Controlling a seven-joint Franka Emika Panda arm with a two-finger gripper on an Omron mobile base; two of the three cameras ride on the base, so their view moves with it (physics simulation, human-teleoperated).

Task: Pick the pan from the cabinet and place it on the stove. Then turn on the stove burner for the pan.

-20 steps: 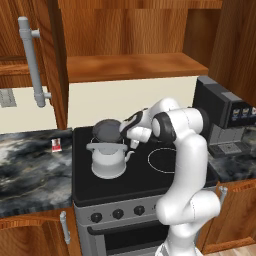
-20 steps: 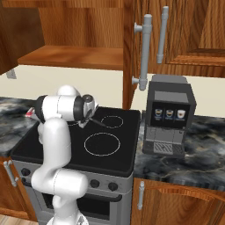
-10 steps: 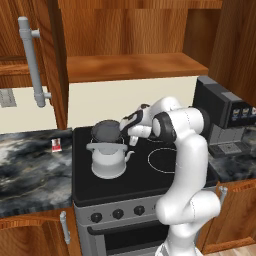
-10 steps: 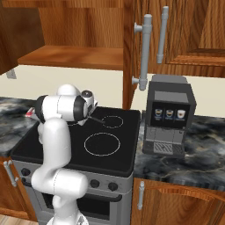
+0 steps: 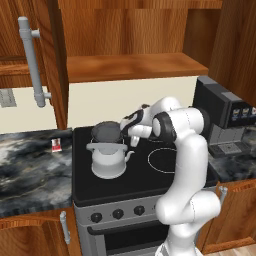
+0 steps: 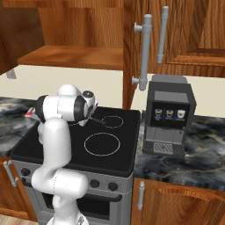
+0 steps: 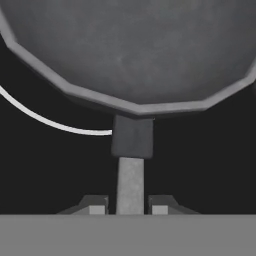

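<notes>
The dark grey pan (image 5: 106,131) sits on the back left of the black stove (image 5: 90,186), just behind a white kettle (image 5: 109,160). My gripper (image 5: 128,132) is at the pan's right side, open around its thin handle. In the hand view the handle (image 7: 130,180) runs up between my gripper's (image 7: 129,205) finger tips to the round pan (image 7: 135,50). An arc of the white stove burner (image 7: 50,122) ring shows under the pan's edge. The cabinet (image 5: 130,67) above stands open, with its shelf bare.
The kettle takes up the front left ring. Black knobs (image 5: 118,214) line the stove's grey front. A black coffee machine (image 6: 169,114) stands on the counter right of the stove (image 6: 127,154). The open cabinet door (image 5: 35,60) with its long bar handle hangs at the left.
The pan and my hand have sunk slightly toward the cooktop. The grip on the handle has opened.
</notes>
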